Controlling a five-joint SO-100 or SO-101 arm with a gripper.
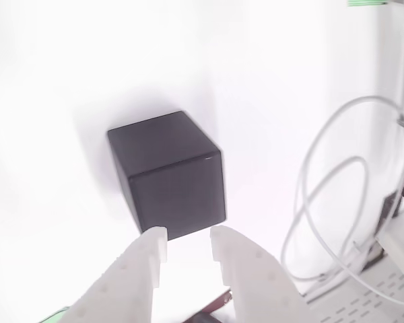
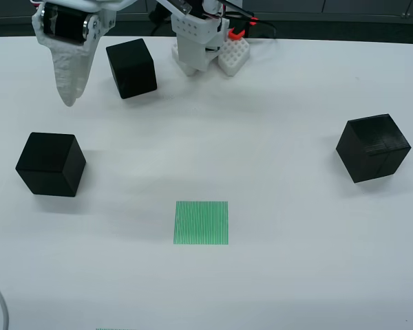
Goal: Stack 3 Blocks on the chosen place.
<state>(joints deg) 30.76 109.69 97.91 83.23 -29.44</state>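
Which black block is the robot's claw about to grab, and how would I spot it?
In the view from the front, find the white robot base at the top of the white table. The block just left of it is the one, with the gripper hanging close on its left. The other two blocks sit far nearer the table's side edges.

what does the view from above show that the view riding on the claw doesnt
From above: the green striped patch lying bare, three black blocks apart on the white surface, one at the left, one at the right, and one at the top beside the arm's base. Riding view: the open claw just short of one block, with looped white cables at the right. Both: the claw, holding nothing, and black blocks on white.
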